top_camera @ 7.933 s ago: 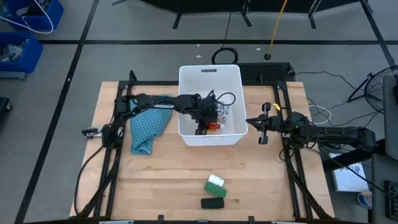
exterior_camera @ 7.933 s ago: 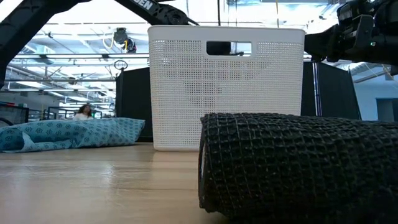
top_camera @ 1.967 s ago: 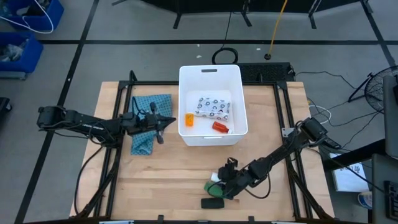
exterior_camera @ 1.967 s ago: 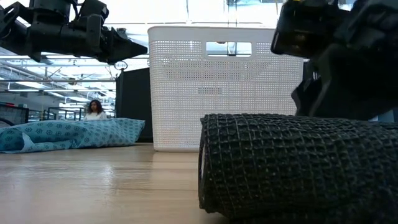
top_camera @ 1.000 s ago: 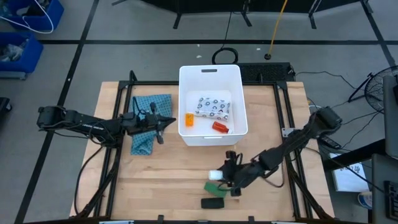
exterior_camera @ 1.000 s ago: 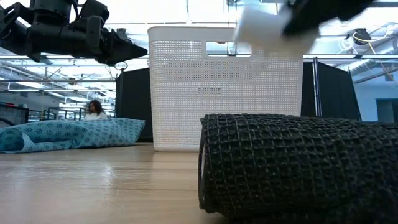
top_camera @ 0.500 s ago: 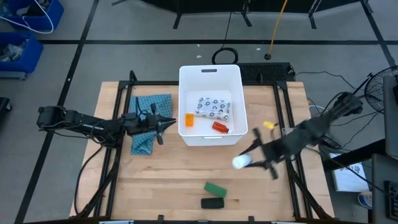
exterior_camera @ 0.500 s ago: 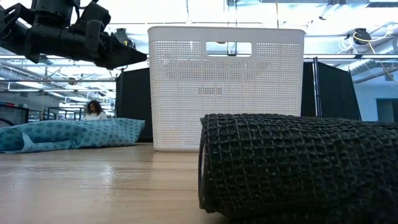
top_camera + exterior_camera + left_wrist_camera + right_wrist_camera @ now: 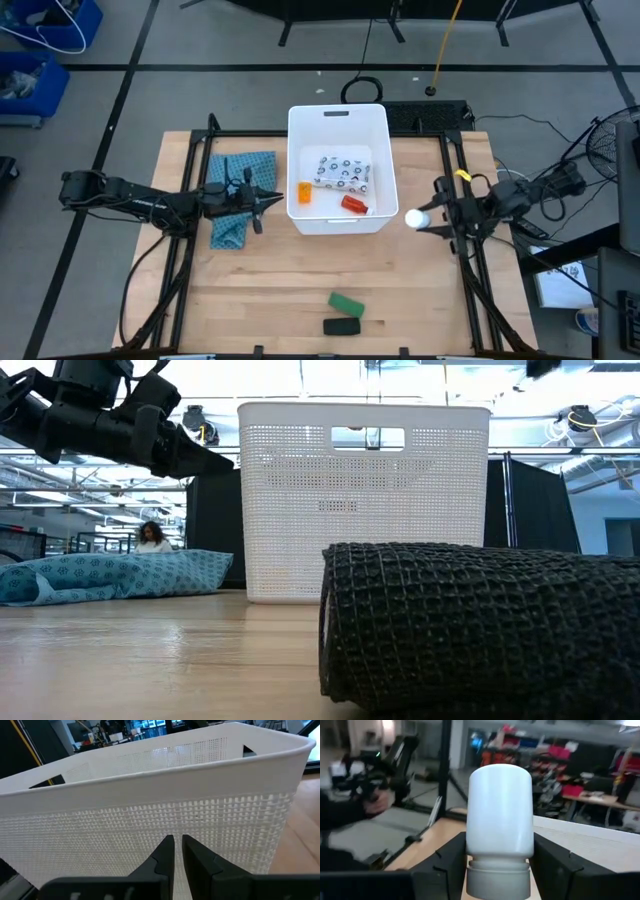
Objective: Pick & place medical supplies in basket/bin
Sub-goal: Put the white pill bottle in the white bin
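The white bin [image 9: 338,120] stands at the table's far middle. It holds a dotted white packet [image 9: 345,170], a small orange bottle [image 9: 304,192] and a red bottle [image 9: 353,205]. My right gripper [image 9: 428,218] hovers just right of the bin, shut on a white roll [image 9: 413,218]. My left gripper [image 9: 272,198] hangs level close to the bin's left wall [image 9: 165,820]. Its fingers are nearly together with nothing between them. A green block [image 9: 346,303] and a black bar [image 9: 341,326] lie flat on the near table. My right gripper pinches the white roll between its two fingers [image 9: 447,865], on opposite sides of its lower end [image 9: 498,870]. The fingers lie level and point toward the bin. The roll stands roughly upright between them, across their line, lifted clear of the table.
A teal patterned cloth [image 9: 238,195] lies left of the bin, under my left arm. Black frame rails [image 9: 468,280] run along the table's left and right sides. Bare wood stretches between the bin and the green block. In the low view the black bar [image 9: 480,625] fills the foreground.
My right gripper has lifted the white roll from beside the green block. It has carried it up and toward the far right, and has turned level beside the bin's right wall. The green block has stayed in place. My left gripper has tipped up to nearly level.
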Robot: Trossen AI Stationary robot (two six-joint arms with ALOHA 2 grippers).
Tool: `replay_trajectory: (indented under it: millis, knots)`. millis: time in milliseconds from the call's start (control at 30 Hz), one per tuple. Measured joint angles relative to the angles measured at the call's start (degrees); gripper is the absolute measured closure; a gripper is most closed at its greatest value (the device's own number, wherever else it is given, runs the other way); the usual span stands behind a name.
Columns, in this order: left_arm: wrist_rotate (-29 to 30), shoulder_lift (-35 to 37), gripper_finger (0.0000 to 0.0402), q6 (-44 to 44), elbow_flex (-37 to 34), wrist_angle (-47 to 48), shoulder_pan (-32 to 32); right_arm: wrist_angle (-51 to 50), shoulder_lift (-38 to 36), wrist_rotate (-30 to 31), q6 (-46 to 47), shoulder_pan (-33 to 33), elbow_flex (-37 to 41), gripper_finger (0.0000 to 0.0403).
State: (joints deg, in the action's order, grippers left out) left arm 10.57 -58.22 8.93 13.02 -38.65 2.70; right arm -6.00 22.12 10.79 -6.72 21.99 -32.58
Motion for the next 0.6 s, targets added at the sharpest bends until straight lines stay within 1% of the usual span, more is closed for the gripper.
replay_trajectory:
  millis: [100,233,333,467,600]
  knots:
    - [0.0,0.0,0.036,0.1,0.0,0.0,0.0,3.2,-5.1,0.1,1.3,-1.7,6.2,0.0232]
    - [0.3,0.0,0.036,0.3,0.0,-0.1,0.0,4.8,-9.9,2.9,1.5,-3.0,11.4,0.0232]
    - [1.0,0.0,0.036,0.4,0.0,-0.1,0.0,5.1,-12.2,3.0,1.5,-3.9,14.3,0.0232]
    - [2.4,0.0,0.036,0.3,0.0,-0.2,0.0,9.7,-14.6,2.9,1.5,-5.1,17.9,0.023]
    - [3.0,0.0,0.036,0.3,0.0,-0.2,0.0,11.5,-16.3,2.9,1.5,-6.4,20.8,0.023]
